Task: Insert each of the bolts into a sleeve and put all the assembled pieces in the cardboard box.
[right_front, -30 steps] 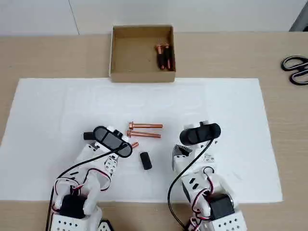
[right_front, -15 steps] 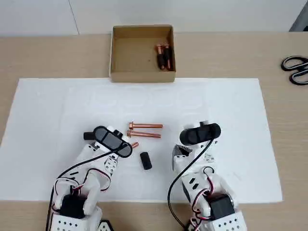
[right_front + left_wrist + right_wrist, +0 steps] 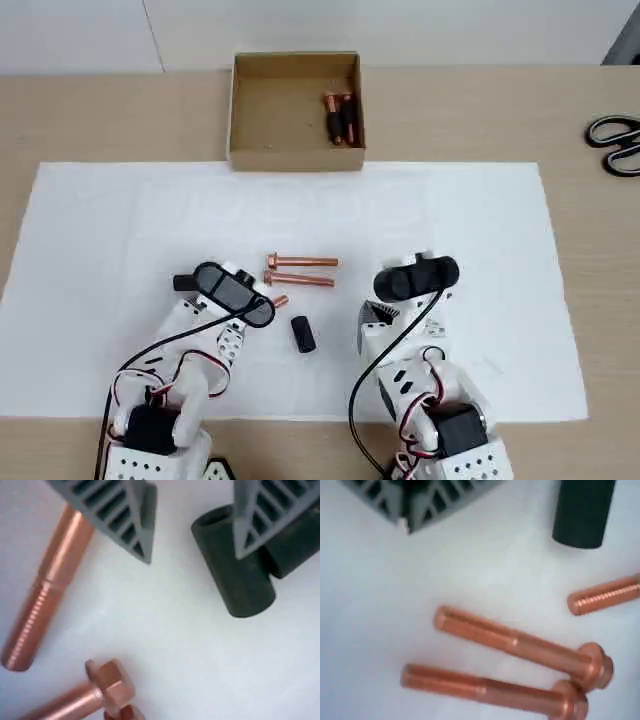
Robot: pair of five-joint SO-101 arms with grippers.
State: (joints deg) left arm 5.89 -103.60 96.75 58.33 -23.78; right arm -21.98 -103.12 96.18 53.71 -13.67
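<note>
- Two bolts (image 3: 302,262) (image 3: 300,279) lie side by side on the white sheet (image 3: 120,260), just ahead of both arms. Their long axes run left-right, heads to the left.
- A third bolt (image 3: 280,300) lies slanted and partly under the left arm's wrist. Its threaded tip points toward the pair.
- One sleeve (image 3: 303,334) lies on its side between the arms, with its long axis roughly near-far.
- The left gripper (image 3: 192,557) is spread wide. One finger (image 3: 262,515) stands over one of two other sleeves, the other beside the third bolt. Contact cannot be told.
- The right gripper (image 3: 407,515) is low over the sheet near the pair. Whether it is open or closed cannot be told.
- The cardboard box (image 3: 250,110) stands at the sheet's far edge, well apart from the bolts. Assembled pieces (image 3: 340,118) lie by its right wall.
- A broad stretch of sheet separates the bolts from the box.
- Scissors (image 3: 615,143) lie at the table's right edge.
</note>
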